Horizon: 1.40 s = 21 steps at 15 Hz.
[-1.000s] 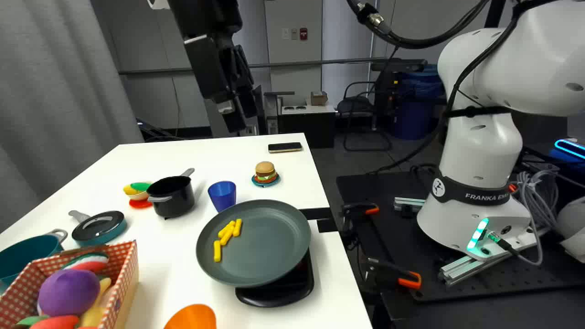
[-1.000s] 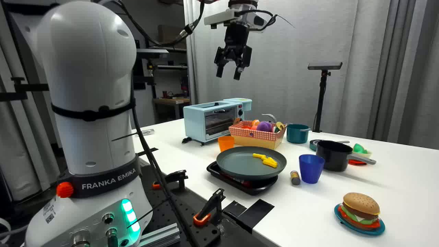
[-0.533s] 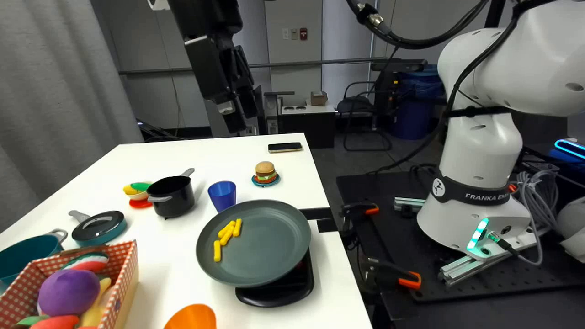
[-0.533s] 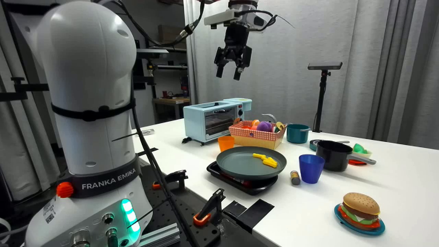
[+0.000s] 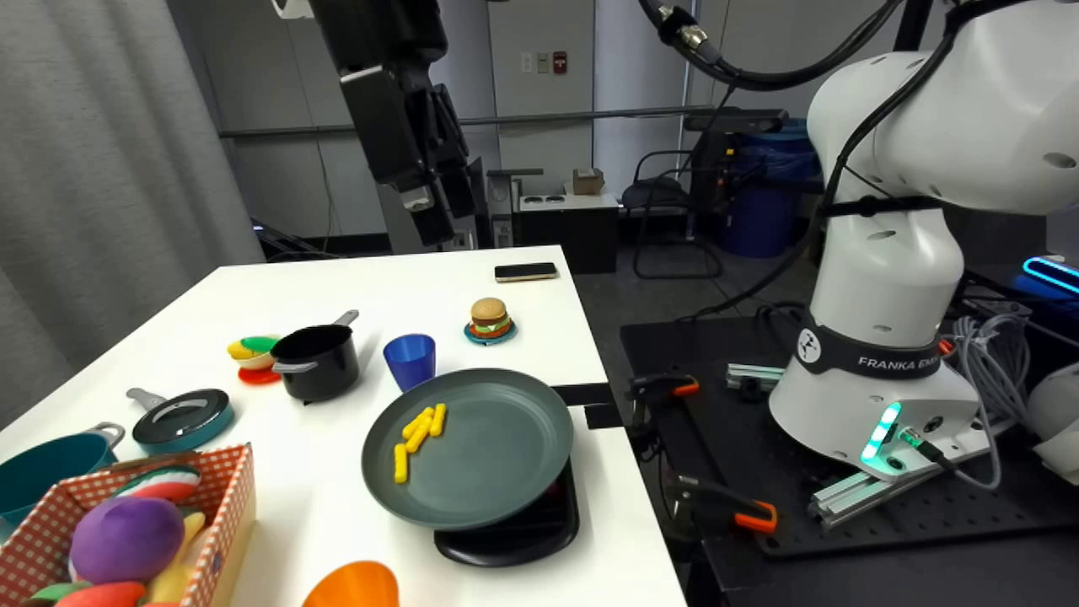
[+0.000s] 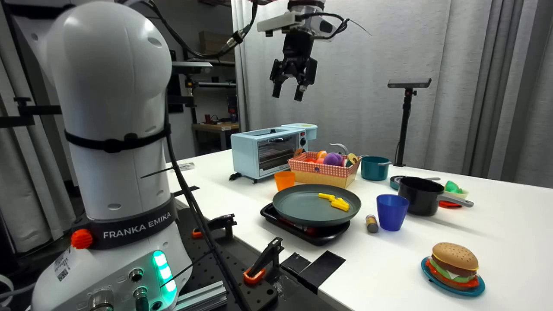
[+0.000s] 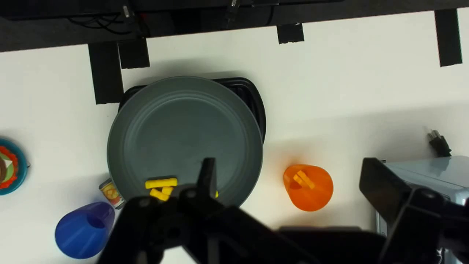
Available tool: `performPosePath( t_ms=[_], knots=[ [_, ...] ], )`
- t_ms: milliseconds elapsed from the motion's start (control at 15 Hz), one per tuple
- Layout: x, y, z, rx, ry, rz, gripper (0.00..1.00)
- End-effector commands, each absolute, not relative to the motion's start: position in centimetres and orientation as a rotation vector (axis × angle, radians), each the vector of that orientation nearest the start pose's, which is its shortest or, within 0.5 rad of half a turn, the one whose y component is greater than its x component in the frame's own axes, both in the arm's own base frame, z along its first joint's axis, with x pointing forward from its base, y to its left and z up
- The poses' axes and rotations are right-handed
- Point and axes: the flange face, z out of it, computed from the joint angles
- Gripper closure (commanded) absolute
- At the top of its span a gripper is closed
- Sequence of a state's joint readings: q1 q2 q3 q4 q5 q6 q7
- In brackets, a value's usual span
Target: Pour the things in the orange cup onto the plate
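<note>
No shift is seen since the earlier frame; the hand (image 6: 287, 95) is held jaws apart, grasping of the orange cup (image 7: 311, 196) below is judged pending, lowering called for

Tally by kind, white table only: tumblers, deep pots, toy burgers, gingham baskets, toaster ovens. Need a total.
Tumblers: 2 (orange tumbler, blue tumbler)
Deep pots: 2 (black pot, teal pot)
Toy burger: 1
Gingham basket: 1
Toaster oven: 1
Total: 7
</note>
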<state>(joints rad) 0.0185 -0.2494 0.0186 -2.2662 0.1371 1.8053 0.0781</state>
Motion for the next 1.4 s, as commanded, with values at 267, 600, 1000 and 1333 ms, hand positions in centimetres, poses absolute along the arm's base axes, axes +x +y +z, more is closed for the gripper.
performPosePath(
  t_ms=[267,600,1000,1333],
  knots=[
    [44.7,2.8,44.6,-3.008,0.132,0.331,0.0],
    [44.7,2.8,44.6,-3.008,0.132,0.331,0.0],
    [45.5,2.7,43.7,-3.039,0.124,0.338,0.0],
    [46.6,3.0,41.9,-3.061,0.079,0.382,0.0]
  ],
)
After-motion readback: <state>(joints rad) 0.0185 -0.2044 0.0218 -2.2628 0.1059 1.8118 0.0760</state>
